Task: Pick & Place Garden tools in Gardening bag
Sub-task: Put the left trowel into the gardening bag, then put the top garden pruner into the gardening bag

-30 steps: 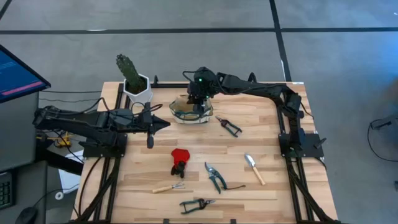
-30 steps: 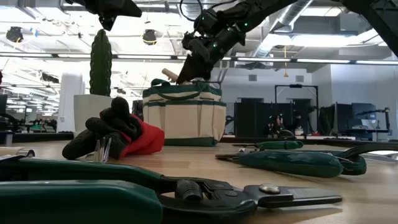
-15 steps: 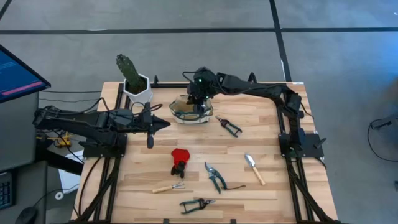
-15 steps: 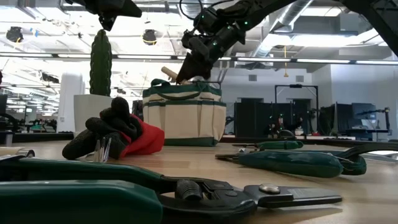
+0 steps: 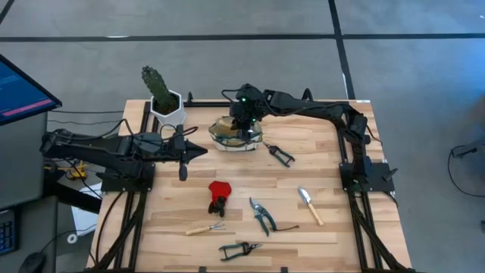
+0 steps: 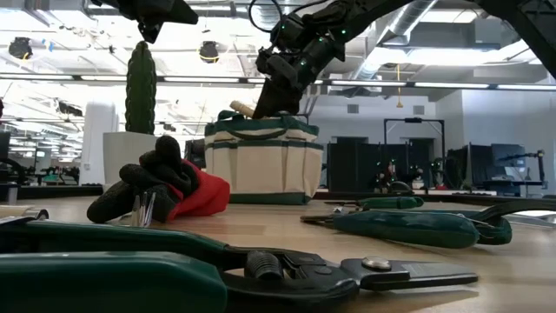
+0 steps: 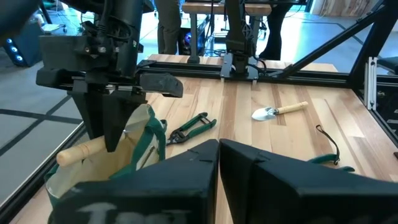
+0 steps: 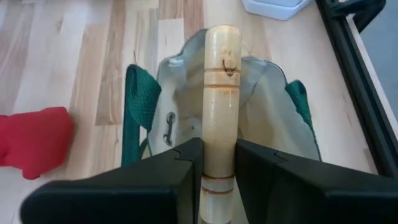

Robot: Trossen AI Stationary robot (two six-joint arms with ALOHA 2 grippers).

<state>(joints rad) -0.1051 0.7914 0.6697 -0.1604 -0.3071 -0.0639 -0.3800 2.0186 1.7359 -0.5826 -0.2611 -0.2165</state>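
Note:
The beige gardening bag (image 5: 236, 136) with green trim stands open near the table's far edge. My right gripper (image 5: 241, 123) hangs over its mouth, shut on a wooden-handled tool (image 8: 220, 93). The tool's handle end (image 6: 239, 108) sticks out above the bag's rim; its head is hidden inside the bag. On the table lie pruning shears (image 5: 279, 154), a red-and-black glove (image 5: 219, 194), green shears (image 5: 261, 214), a trowel (image 5: 309, 205), a small rake (image 5: 206, 229) and a pruner (image 5: 241, 248). My left gripper (image 5: 198, 151) waits shut, left of the bag, holding nothing. My right gripper pinches the tool's round wooden handle (image 8: 219, 163) between its two fingers, partway along its length. The fingers (image 7: 112, 127) come from above, slanting down, and lie across the handle. The tool is tilted, its free end (image 7: 71, 154) outside the bag's rim and its other end down in the bag.
A cactus in a white pot (image 5: 163, 100) stands at the far left, close to the bag. A dark frame runs along the table's edges (image 5: 345, 163). A monitor (image 5: 23, 87) sits off the table's left side. Bare wood lies between the bag and the loose tools.
My right gripper has tipped a little over the bag with the wooden handle in its hold, and the handle's free end now sits slightly lower. The bag has shifted a little toward the table's right.

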